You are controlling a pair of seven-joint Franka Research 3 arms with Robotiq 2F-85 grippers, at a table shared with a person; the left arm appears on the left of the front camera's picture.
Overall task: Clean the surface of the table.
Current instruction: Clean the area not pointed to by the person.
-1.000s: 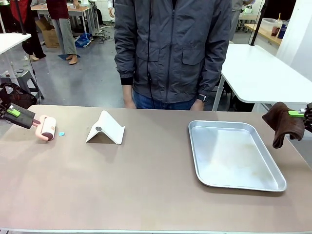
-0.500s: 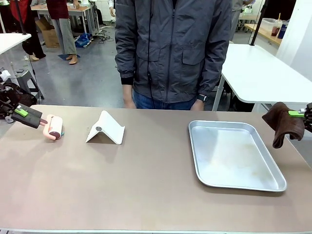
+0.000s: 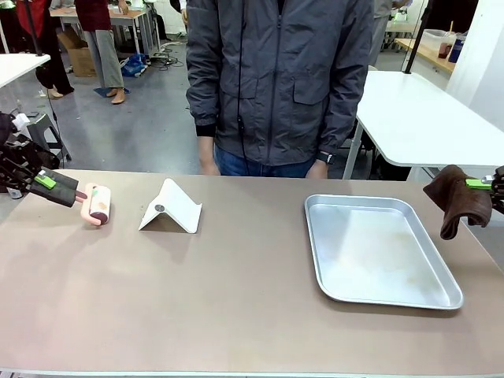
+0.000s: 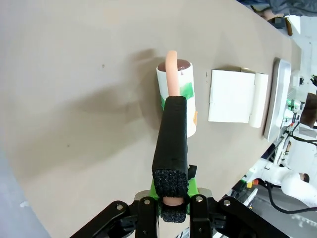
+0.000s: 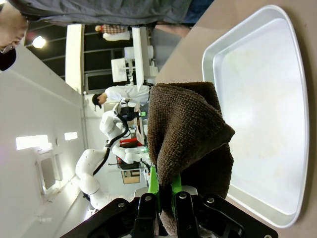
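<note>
Worktop (image 3: 236, 307): smooth matte taupe-brown, pale edge. Left fingers (image 3: 46, 183) clamp the roller (image 3: 99, 205) handle. Right fingers (image 3: 476, 183) pinch a brown cloth (image 3: 461, 203).

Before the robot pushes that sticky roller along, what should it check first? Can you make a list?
1. The left pincer is tight on the lint roller by its pink handle: ok.
2. The roller drum touches the table: cannot tell. It looks down on the top, but contact is not clear.
3. The way toward the middle is free: not ok. The white stand sits close beside the roller.
4. The right pincer grips the brown cloth: ok. The cloth hangs by the table's right edge, beside the tray.
5. The person's hands are off the table: ok. They hang at the far edge.
</note>
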